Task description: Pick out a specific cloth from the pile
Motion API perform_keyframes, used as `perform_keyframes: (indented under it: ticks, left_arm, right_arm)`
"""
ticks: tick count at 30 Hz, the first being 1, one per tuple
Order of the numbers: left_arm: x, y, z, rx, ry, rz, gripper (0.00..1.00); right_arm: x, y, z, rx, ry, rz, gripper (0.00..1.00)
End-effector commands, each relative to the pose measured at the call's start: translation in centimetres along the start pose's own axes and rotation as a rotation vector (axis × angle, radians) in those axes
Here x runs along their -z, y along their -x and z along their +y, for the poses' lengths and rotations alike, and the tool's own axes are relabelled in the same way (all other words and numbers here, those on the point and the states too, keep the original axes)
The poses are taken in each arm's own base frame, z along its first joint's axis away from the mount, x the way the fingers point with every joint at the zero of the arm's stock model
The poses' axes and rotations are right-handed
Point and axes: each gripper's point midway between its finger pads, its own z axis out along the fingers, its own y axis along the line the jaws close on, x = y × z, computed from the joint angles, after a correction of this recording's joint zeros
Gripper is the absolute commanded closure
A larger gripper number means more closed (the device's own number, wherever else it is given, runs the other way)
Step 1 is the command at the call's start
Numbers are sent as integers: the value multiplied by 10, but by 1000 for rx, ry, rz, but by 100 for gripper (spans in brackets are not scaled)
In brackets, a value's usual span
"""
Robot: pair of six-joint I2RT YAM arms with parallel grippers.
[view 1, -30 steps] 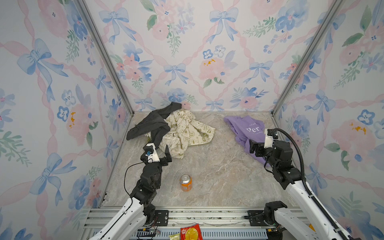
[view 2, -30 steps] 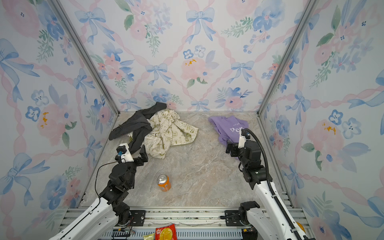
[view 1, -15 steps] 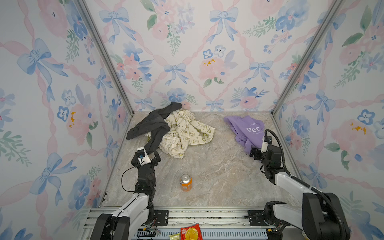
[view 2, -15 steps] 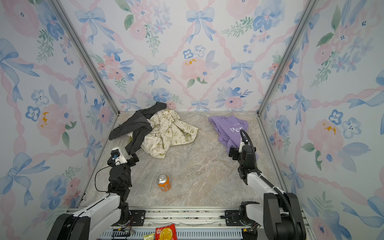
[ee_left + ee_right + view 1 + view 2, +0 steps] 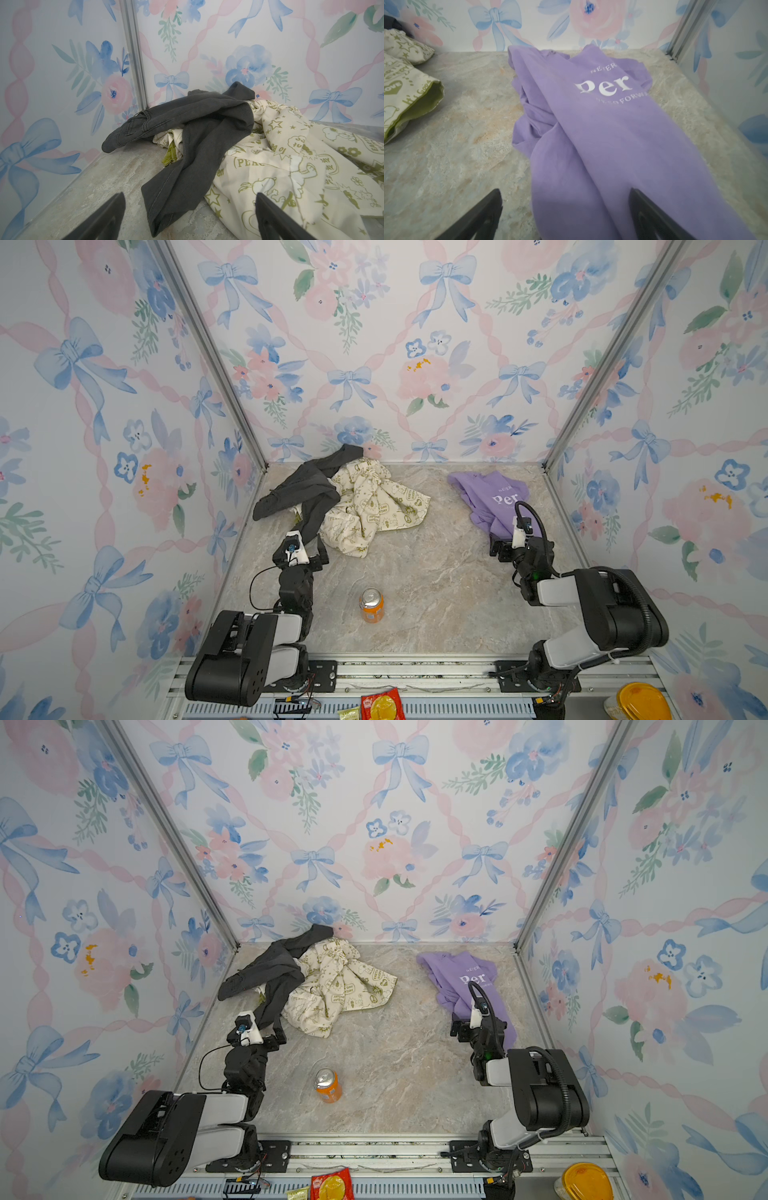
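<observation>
The cloth (image 5: pixel 490 499) was laid at 2 o'clock on the worktop (image 5: pixel 415 572), well apart from the pile (image 5: pixel 353 506) at 11 o'clock. The right end effector (image 5: pixel 564 191) and left end effector (image 5: pixel 189 195) were held wide open, nothing gripped.

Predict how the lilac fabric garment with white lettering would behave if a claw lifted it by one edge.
The lilac fabric garment with white lettering would probably hang limp, since it lies in soft folds. It looks thin, so likely light. Pushed, it would probably bunch up rather than slide whole across the marble-patterned tabletop.
</observation>
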Motion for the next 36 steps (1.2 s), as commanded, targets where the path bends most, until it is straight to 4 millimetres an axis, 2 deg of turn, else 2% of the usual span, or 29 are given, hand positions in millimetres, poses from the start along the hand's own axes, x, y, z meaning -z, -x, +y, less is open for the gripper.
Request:
perform_keyframes:
  ticks: [1, 7, 9, 15, 36]
  left_arm:
    - [-6, 13, -15, -2, -85, -54, 2]
    - [-17, -6, -24, -17, -122, -19, 2]
    - [-24, -6, -29, -29, -136, -23, 2]
    - [-40, -16, -22, -21, -74, 52, 2]
    - [-40, -16, -24, -37, -68, 51, 2]
  right_arm:
    - [-5, 30, 6, 9, 47, -82, 3]
    - [-8, 30, 8, 16, 53, -64, 3]
    - [-8, 30, 8, 19, 49, -64, 3]
    - [-8, 30, 9, 19, 50, -63, 3]
    - [-8, 29, 8, 19, 50, -61, 3]
